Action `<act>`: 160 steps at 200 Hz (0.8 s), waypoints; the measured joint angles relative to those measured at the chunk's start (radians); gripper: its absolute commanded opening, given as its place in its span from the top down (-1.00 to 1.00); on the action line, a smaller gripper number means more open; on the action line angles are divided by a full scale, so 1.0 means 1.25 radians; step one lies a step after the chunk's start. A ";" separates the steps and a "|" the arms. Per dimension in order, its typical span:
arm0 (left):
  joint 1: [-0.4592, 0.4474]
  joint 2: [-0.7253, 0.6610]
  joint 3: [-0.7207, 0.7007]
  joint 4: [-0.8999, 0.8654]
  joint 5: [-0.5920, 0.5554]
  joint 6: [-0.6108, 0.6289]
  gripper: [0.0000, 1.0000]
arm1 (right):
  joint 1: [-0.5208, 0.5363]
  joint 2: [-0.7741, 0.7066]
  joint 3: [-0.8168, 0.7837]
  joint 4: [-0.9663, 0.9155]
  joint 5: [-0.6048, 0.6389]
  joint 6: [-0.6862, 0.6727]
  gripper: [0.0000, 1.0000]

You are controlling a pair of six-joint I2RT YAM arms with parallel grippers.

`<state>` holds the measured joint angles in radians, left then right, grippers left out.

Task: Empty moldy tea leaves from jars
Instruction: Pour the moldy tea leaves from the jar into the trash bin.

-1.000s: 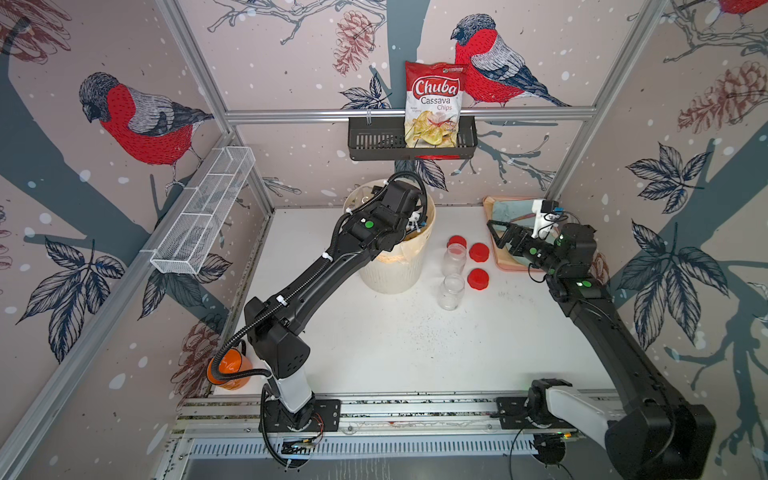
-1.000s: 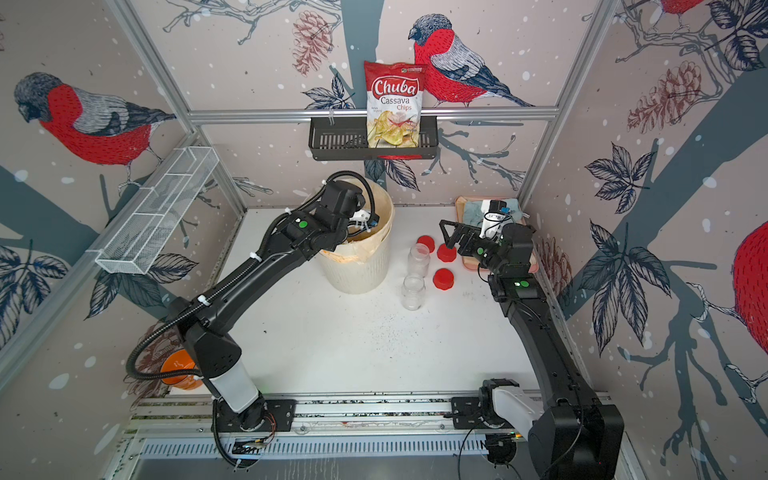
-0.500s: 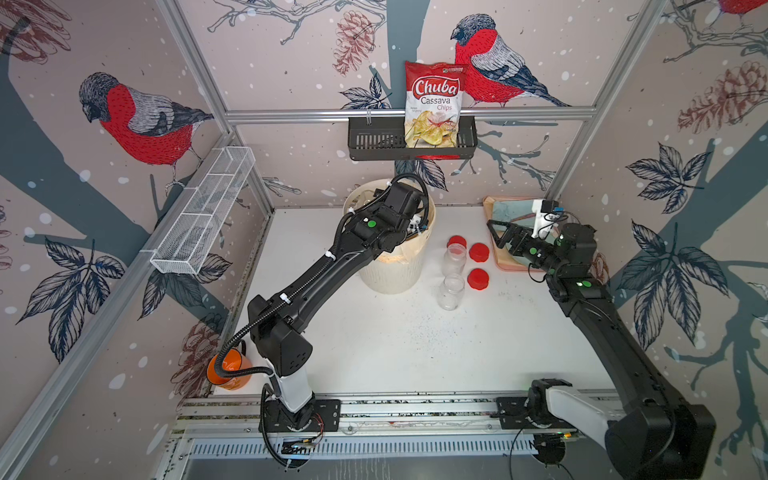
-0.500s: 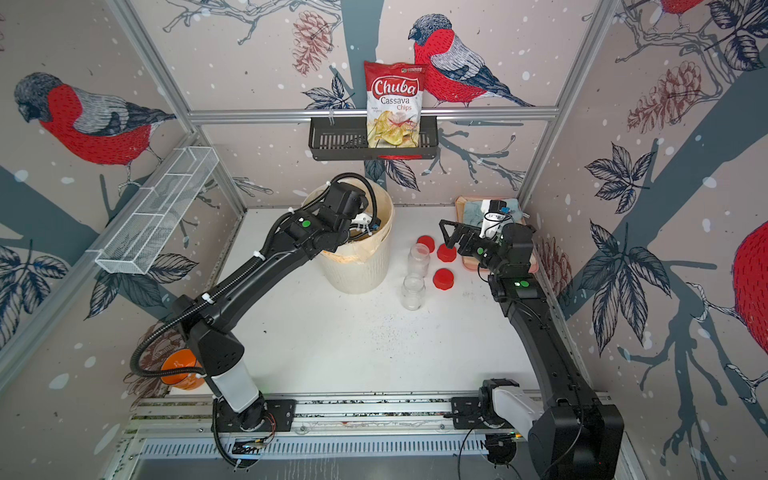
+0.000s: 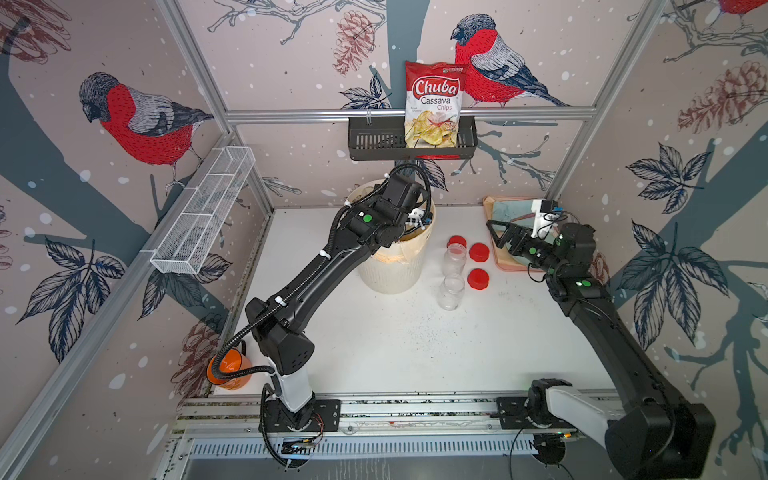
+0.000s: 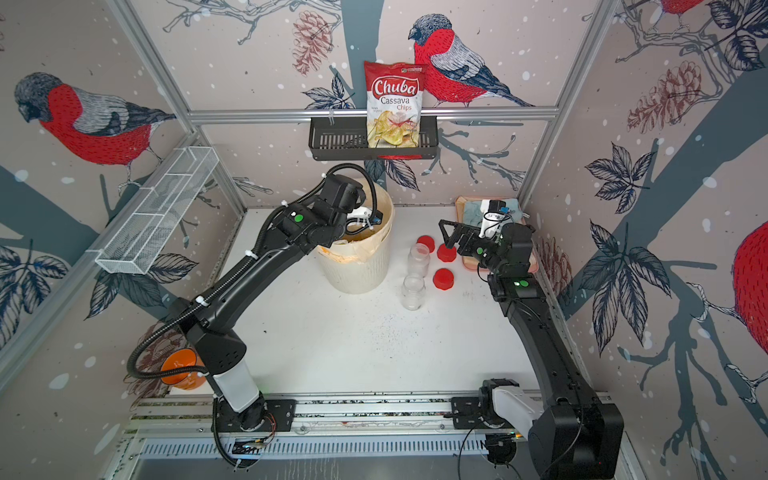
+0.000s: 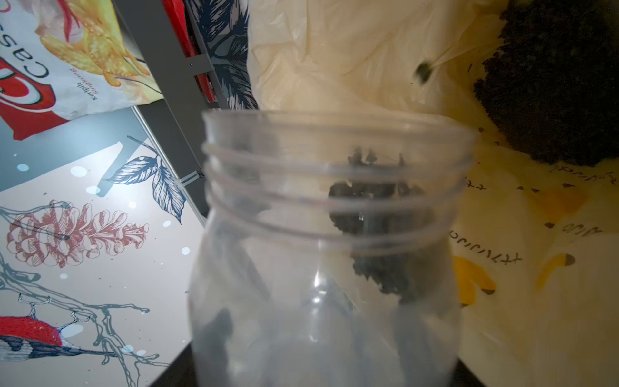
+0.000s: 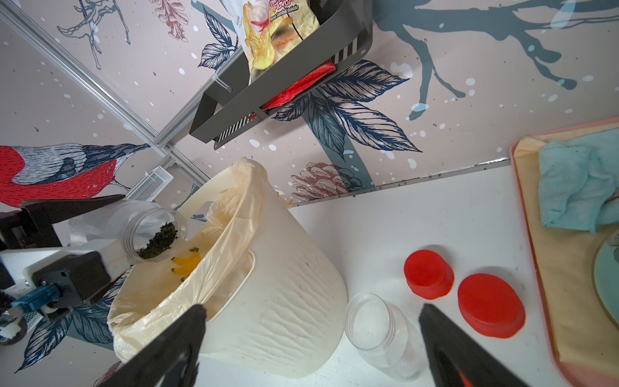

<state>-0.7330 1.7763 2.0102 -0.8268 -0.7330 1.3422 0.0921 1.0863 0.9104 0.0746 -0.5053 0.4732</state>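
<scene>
Gripping the held jar (image 8: 147, 231) by its body, the left gripper (image 8: 100, 224) had its jaws drawn in close on the clear wall. The threaded mouth projected beyond the fingertips and tipped downward over the bin (image 8: 284, 301). The tea leaves (image 8: 157, 243) lay as a dark clump just inside that mouth, ahead of the jaws. A larger dark heap (image 7: 552, 83) sat on the yellowish liner (image 8: 234, 217) beneath them. The right gripper (image 5: 503, 239) stood with its jaws spread wide and held nothing. One empty jar (image 8: 378, 331) stood upright on the table (image 5: 374, 353) ahead of the open gap, nearer one jaw, and two red lids (image 8: 428, 274) lay just outside that jaw (a second empty jar (image 5: 451, 291) and a third lid (image 5: 478, 277) showed in both top views). The jar was judged light, smooth-walled and probably thin plastic, so it could slip or flex under a hard squeeze. The correct hold was across the plain body below the shoulder, never on the threads or rim. The leaves were judged dry, crumbly and nearly weightless, and prone to clinging inside the neck. Clearing them would likely call for a steeper tilt or a shake, with the mouth kept over the liner.
</scene>
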 measured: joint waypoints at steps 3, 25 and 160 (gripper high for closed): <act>0.000 0.000 -0.002 -0.003 0.000 -0.003 -0.40 | 0.000 0.000 0.000 0.000 0.000 0.000 -0.99; 0.000 0.001 -0.005 -0.024 0.002 -0.011 -0.41 | 0.001 0.000 0.000 0.001 0.000 0.000 -0.99; 0.013 -0.005 -0.067 -0.001 -0.023 -0.005 -0.41 | 0.005 0.001 0.003 0.002 -0.002 0.000 -0.99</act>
<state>-0.7174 1.7706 1.9270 -0.8276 -0.7624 1.3354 0.0978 1.0874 0.9142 0.0776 -0.5076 0.4732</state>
